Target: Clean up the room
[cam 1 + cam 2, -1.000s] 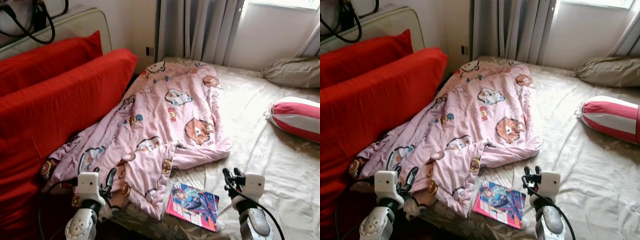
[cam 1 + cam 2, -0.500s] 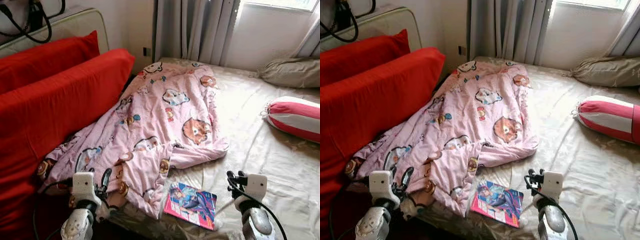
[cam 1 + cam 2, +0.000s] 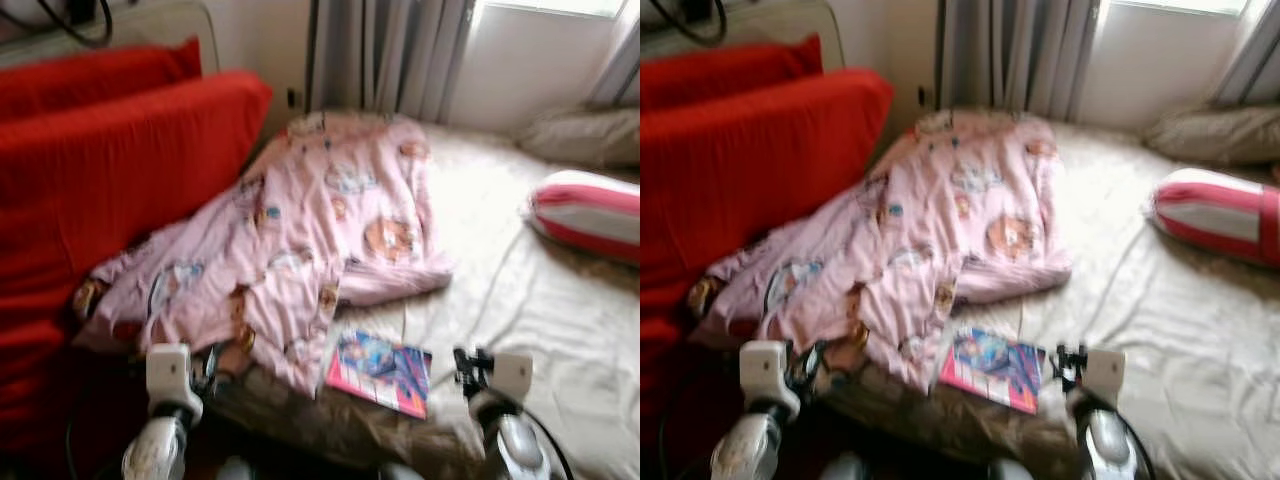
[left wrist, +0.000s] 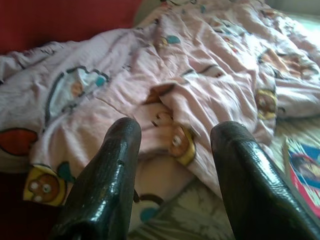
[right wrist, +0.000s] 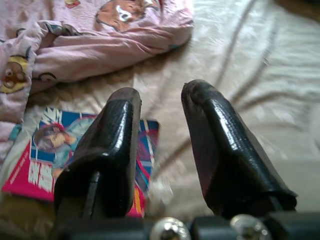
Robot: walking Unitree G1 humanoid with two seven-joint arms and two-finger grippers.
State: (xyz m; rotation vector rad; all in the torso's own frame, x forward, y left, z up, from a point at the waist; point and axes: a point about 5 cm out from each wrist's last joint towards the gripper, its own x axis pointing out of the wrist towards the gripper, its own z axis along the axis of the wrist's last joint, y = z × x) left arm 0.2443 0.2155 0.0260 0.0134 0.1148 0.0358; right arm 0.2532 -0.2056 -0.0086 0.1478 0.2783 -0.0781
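Two big red cushions (image 3: 110, 170) lean on the left side of the bed. Next to them a pink blanket with cartoon animals on it (image 3: 300, 230) lies crumpled on the beige bed sheet (image 3: 540, 320), with one edge touching the cushions. The left gripper (image 4: 172, 165) hangs low near the blanket's bottom corner, its two black fingers apart with nothing between them. A thin pink and blue picture book (image 3: 380, 372) lies flat on the sheet just beside the blanket. The right gripper (image 5: 159, 140) hangs close to the book, fingers apart and empty too. Far to the right lies a red and white striped roll pillow (image 3: 590, 215), and behind it a grey pillow (image 3: 585, 135).
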